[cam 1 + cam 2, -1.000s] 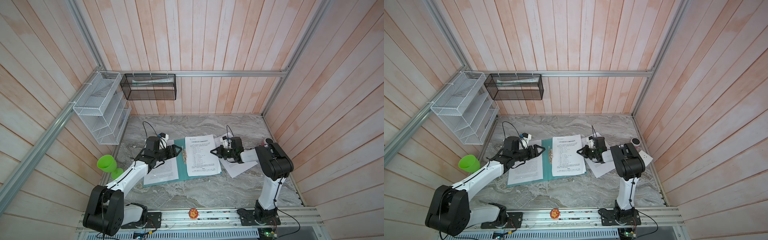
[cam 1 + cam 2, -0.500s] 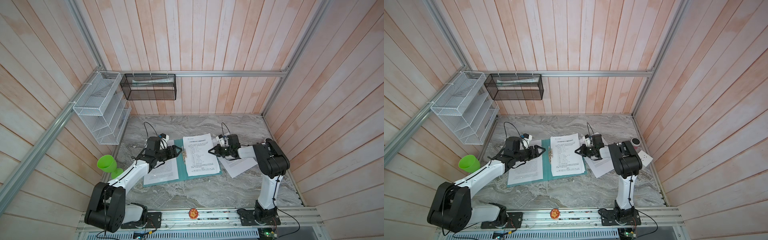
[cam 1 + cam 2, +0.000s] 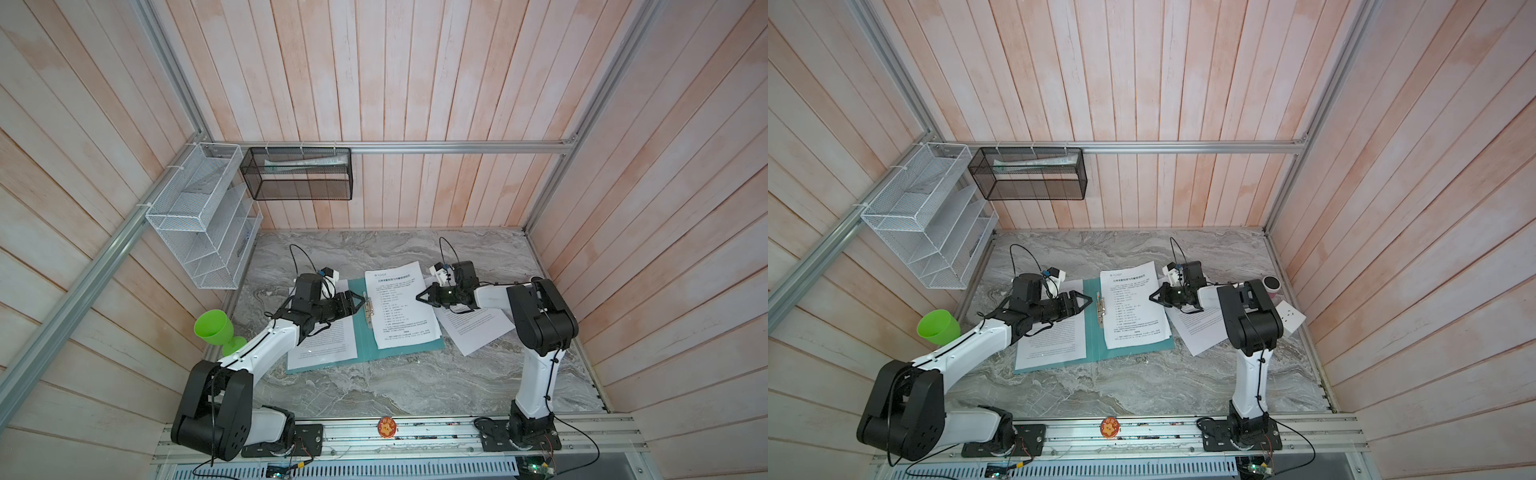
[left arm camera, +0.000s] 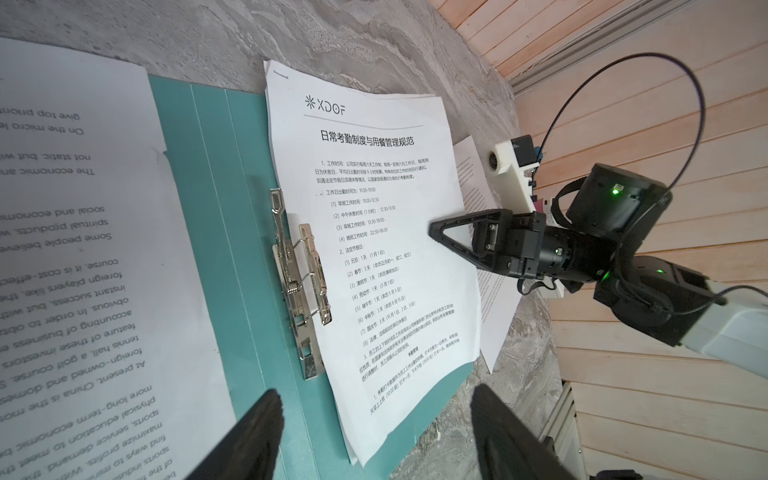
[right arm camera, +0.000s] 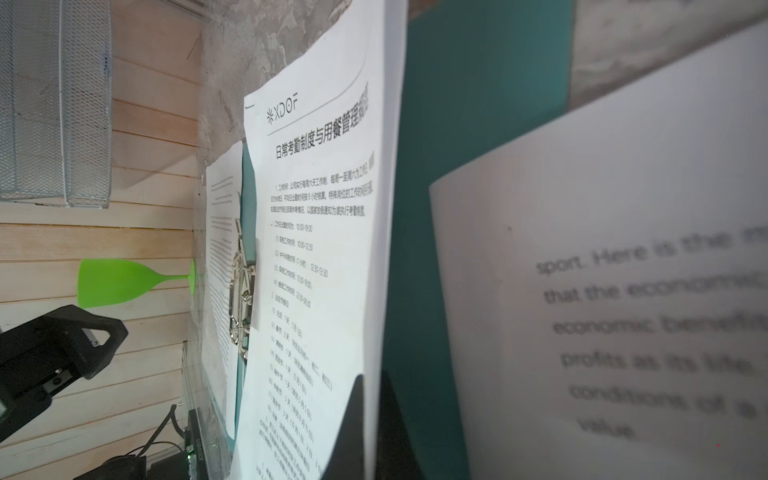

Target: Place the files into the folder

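Observation:
The teal folder (image 3: 360, 332) (image 3: 1094, 332) lies open on the marble table, its silver clip (image 4: 299, 282) raised at the spine. A stack of files (image 3: 401, 309) (image 3: 1133, 309) (image 4: 374, 249) rests on its right cover. My right gripper (image 3: 419, 297) (image 3: 1152, 297) (image 5: 371, 380) is shut on that stack's right edge. Another file (image 3: 328, 345) lies on the left cover. One more sheet (image 3: 473, 332) (image 5: 623, 249) sits on the table under the right arm. My left gripper (image 3: 360, 299) (image 3: 1088, 300) (image 4: 374, 395) hovers open and empty beside the clip.
A green goblet (image 3: 214, 330) stands at the table's left edge. A white mesh rack (image 3: 199, 216) and a black mesh basket (image 3: 297, 174) hang on the walls. A dark-topped cup (image 3: 1271, 283) and a white socket box (image 3: 1289, 316) sit behind the right arm.
My right gripper has drawn the stack slightly leftward and toward the back wall, nearer the clip. The left gripper has stayed put.

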Robot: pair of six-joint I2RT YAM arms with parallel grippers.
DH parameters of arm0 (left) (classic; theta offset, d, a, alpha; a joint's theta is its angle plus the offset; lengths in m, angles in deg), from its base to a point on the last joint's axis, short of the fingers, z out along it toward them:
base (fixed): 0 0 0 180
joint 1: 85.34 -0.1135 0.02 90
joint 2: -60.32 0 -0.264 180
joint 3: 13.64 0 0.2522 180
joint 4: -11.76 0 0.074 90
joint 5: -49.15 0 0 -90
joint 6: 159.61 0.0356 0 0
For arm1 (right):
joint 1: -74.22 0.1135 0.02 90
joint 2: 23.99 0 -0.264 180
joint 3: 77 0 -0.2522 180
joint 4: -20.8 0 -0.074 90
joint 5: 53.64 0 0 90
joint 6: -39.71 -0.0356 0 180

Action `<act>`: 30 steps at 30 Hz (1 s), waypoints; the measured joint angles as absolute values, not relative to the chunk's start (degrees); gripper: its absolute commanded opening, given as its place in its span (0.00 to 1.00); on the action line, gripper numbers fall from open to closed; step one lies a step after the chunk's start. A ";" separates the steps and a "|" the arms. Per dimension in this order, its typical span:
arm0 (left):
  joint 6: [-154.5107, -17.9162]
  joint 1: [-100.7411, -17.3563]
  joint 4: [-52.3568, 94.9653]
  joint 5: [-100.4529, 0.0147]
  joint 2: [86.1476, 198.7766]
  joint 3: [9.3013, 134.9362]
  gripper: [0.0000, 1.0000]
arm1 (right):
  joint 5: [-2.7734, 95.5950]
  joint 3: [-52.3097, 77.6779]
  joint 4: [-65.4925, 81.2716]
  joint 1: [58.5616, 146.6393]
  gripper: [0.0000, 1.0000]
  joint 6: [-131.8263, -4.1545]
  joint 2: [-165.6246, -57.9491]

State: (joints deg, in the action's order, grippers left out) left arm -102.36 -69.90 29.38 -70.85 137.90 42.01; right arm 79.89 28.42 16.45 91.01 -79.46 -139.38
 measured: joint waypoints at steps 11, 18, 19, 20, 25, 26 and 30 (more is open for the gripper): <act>-102.36 -69.44 28.97 -70.85 137.90 41.88 0.74 | 79.91 28.33 12.30 91.19 0.00 -75.70 -139.38; -102.38 -69.02 28.92 -70.85 137.90 41.88 0.74 | 79.67 27.17 9.35 91.45 0.00 -73.43 -139.38; -102.38 -69.02 28.92 -70.85 137.90 41.88 0.74 | 79.62 26.76 9.02 91.45 0.01 -73.14 -139.38; -102.38 -69.00 28.92 -70.85 137.90 41.88 0.74 | 79.56 26.41 8.80 91.45 0.06 -73.05 -139.38; -102.38 -68.78 28.92 -70.82 137.90 41.88 0.74 | 79.23 25.75 8.34 91.67 0.22 -72.71 -139.38; -102.38 -68.76 28.94 -70.82 137.90 41.88 0.74 | 79.21 25.75 8.23 91.78 0.22 -72.73 -139.38; -102.38 -68.69 28.94 -70.82 137.90 41.88 0.74 | 78.62 25.75 7.64 92.46 0.28 -72.71 -139.38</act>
